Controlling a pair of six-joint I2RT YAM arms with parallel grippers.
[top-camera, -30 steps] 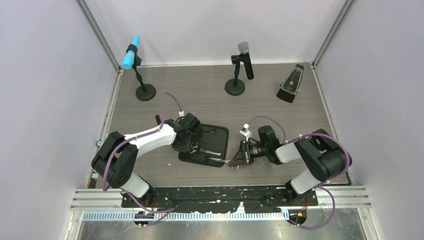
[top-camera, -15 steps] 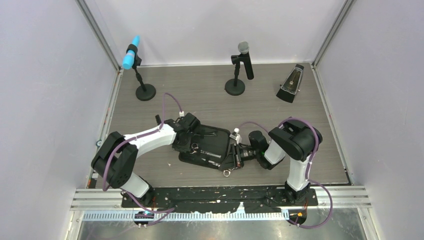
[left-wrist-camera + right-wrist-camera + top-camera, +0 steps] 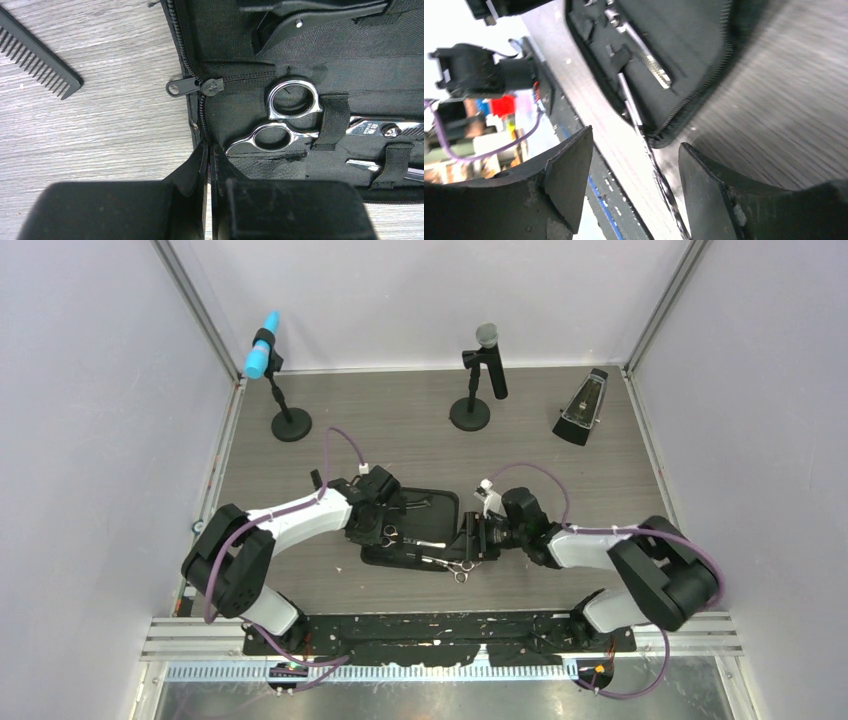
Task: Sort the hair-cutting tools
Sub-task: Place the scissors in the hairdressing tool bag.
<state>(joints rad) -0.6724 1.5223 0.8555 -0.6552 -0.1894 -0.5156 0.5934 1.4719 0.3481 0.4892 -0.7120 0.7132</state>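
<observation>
The grey counter (image 3: 560, 500) carries the open black zip case (image 3: 435, 508) at its middle, with both arms reaching in from either side. The left end effector (image 3: 208, 165) is closed narrow on the case's zip edge and seems to be pinning it down. The right end effector (image 3: 635, 140) stands wide and holds nothing, its fingers on either side of a pair of scissors (image 3: 638, 125) without touching it. This loose pair is only partly in place: its blades sit under a strap inside the case and the rest runs out over the zip onto the counter. The other pair of scissors (image 3: 299, 131) sits fully strapped in, near the left fingers. The main risk, as I judge it, is the half-seated pair. A sideways brush from either right finger could drag it out of its strap, and a shift of the case could let it slide free if the left grip slips. The right wrist view shows how shallowly that pair is tucked in. The left wrist view shows the comb (image 3: 42, 52) lying on the bare counter outside the case, not yet sorted, and a hair clip (image 3: 310, 17) inside it. From above the left arm partly hides both. No view shows a second clip.
</observation>
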